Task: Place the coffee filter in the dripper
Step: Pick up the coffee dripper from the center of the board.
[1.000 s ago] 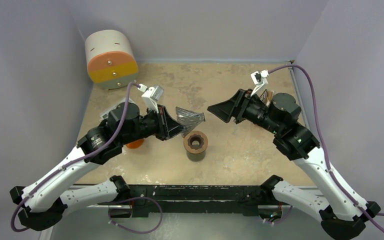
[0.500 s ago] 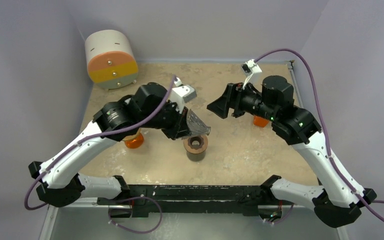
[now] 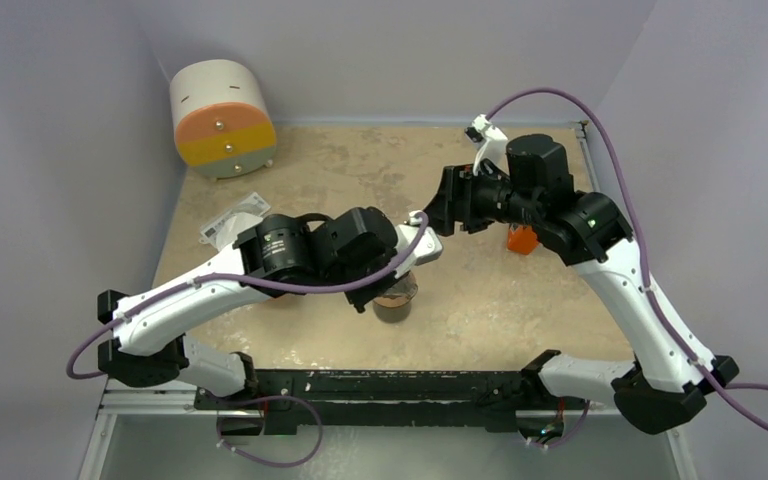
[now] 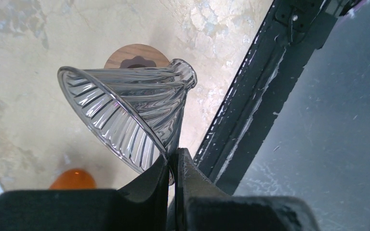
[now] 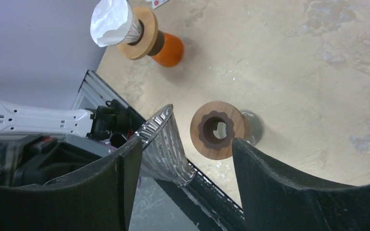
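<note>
Left gripper [image 4: 173, 161] has swung over the wooden stand [image 5: 218, 131], pinched tight on the rim of the glass dripper [image 4: 120, 110], which is tilted above it. Right gripper [image 5: 185, 144] gapes, empty. Coffee filter [image 5: 108, 21] sits well beyond the stand in another dripper [image 5: 166, 48]. Risk: the thin rim grip slips and the dripper seats askew. Overhead, the left arm [image 3: 290, 250] hides the seating.

Robot lab cell w/ plain grey walls [image 3: 390, 50], benchtop [image 3: 360, 170].
</note>
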